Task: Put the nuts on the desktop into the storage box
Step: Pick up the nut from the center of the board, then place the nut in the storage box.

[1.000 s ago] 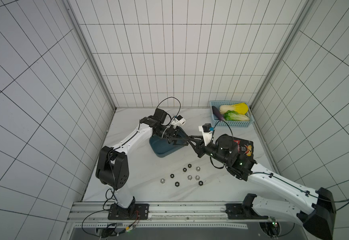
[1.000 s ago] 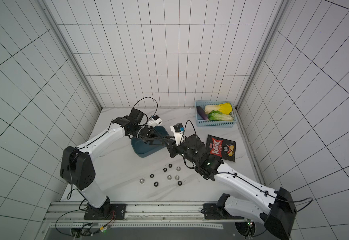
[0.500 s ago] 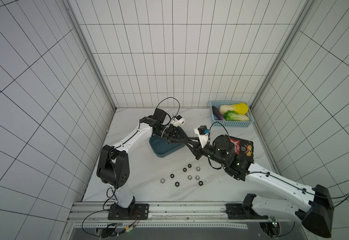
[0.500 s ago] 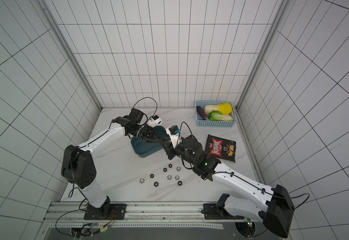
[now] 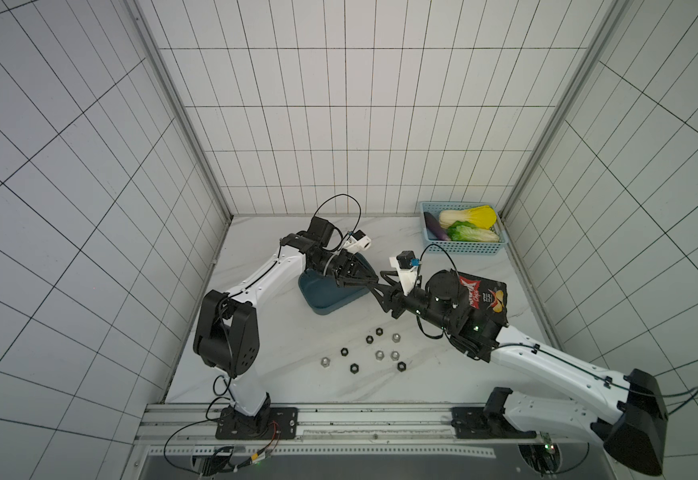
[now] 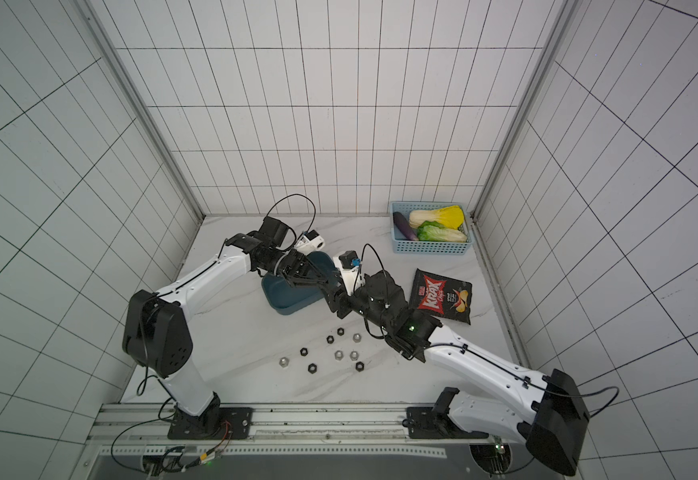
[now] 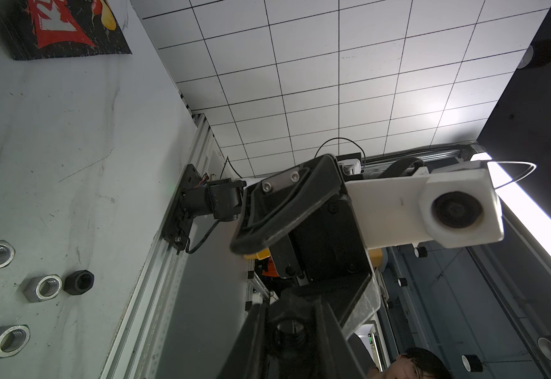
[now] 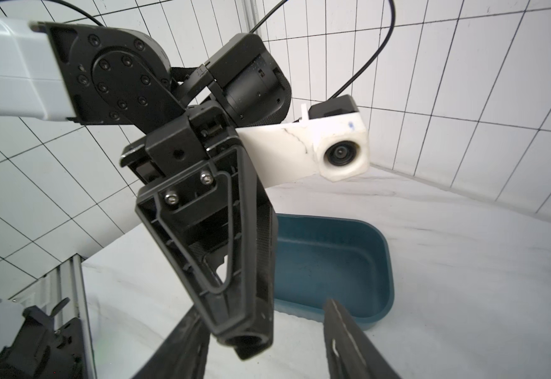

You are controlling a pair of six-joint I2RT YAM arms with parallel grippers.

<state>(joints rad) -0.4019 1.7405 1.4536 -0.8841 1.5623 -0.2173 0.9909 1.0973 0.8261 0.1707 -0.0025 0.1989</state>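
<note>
Altogether nine hex nuts [image 5: 379,354] lie loose on the white, grey-veined marble-look desktop [image 5: 280,332], five matt black and four shiny silver, scattered in a small group near its front edge. A tenth, a black nut [image 7: 288,328], sits pinched between the closed fingers of the left claw [image 8: 247,341]. That fingertip is poked in between the fingers of the right claw [image 8: 264,306], which stand apart on either side of it without gripping. The two claws meet in the air just beside the right end of the one storage box [image 5: 324,297], a smooth, dark teal plastic tub with rounded corners; the loose nuts lie well apart from both claws. One light blue lattice basket [image 5: 463,248] of toy vegetables stands in the far right corner, and one glossy black crisp bag [image 6: 442,299] lies flat.
</note>
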